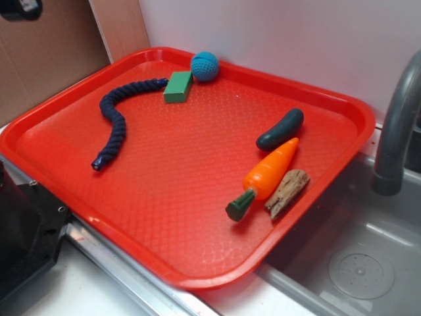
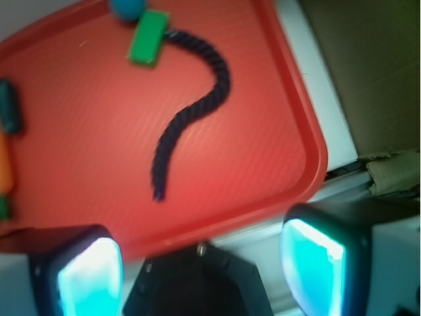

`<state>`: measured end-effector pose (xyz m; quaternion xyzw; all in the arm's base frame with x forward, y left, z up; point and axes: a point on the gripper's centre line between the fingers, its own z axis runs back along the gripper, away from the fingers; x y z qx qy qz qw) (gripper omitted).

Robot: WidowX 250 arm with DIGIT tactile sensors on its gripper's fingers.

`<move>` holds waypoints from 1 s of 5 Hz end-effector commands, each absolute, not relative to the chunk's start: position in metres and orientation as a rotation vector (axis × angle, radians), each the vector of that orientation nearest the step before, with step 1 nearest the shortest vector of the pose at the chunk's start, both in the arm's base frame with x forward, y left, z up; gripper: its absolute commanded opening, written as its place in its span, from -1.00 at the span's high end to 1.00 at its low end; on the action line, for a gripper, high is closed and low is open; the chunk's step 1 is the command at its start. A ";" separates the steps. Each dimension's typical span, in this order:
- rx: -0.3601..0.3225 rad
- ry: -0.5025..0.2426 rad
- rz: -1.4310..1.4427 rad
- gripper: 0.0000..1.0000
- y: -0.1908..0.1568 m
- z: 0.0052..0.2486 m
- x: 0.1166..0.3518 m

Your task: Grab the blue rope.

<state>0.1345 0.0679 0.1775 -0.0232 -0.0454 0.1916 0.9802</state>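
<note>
The blue rope (image 1: 116,120) lay in a loose curve on the red tray (image 1: 197,191), toward its ten o'clock corner in the exterior view, one end touching the green block (image 1: 178,87) beside the teal ball (image 1: 204,66). In the wrist view the gripper (image 2: 200,273) hung with jaws spread wide and empty, off the tray's edge, apart from the rope (image 2: 192,113).
</note>
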 end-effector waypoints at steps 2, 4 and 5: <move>0.081 -0.086 0.749 -1.00 0.110 0.073 0.187; 0.036 0.021 0.795 -1.00 0.104 0.029 0.191; 0.027 0.036 0.789 -1.00 0.104 0.024 0.198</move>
